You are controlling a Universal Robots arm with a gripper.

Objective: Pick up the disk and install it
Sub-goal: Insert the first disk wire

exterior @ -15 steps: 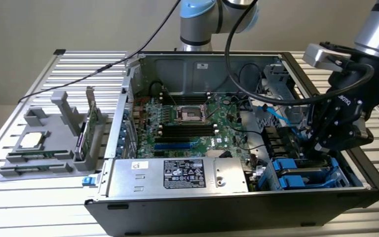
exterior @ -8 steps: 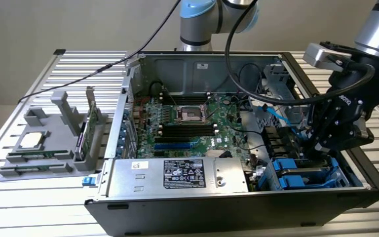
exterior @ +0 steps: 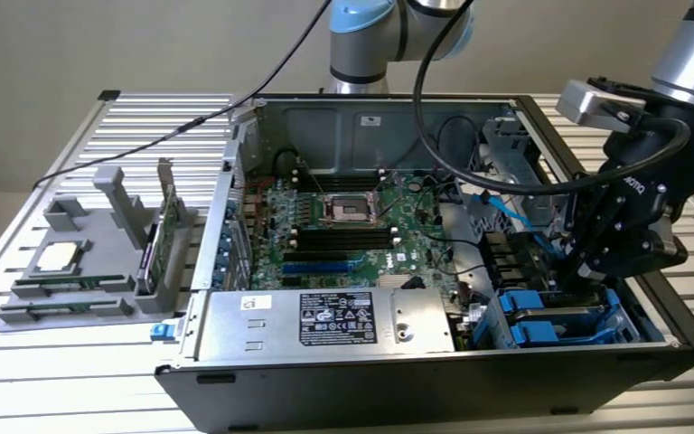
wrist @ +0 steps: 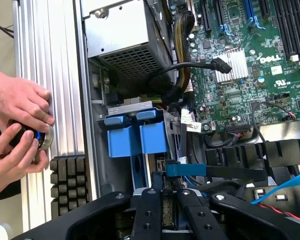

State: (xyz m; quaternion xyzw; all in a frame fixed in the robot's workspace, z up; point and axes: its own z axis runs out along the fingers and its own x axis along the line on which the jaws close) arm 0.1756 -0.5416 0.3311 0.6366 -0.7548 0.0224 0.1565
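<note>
The big slatted metal table carries an open computer case, which lies on its side with no lid. Inside it, the green motherboard fills the middle. The silver power supply box lies along the case's near edge.

The disk, in its bright blue bracket, is in the drive bay at the case's near corner, on the exterior view's right. The gripper hangs just above it, down inside the case. The gripper is nearly closed, most likely clamped on something, but I cannot tell on what (its own black body is in the way).

A person's hands are over the table right beside the case wall, holding a small round thing. A blue cable plug lies close to the bay.

I think the job now is getting the disk to sit right in its bay. To do it well, the disk should go in straight, lined up with the bay's sides and not tipped. The push should be slow and soft. The gripper should stay clear of the cables and of the hands.
</note>
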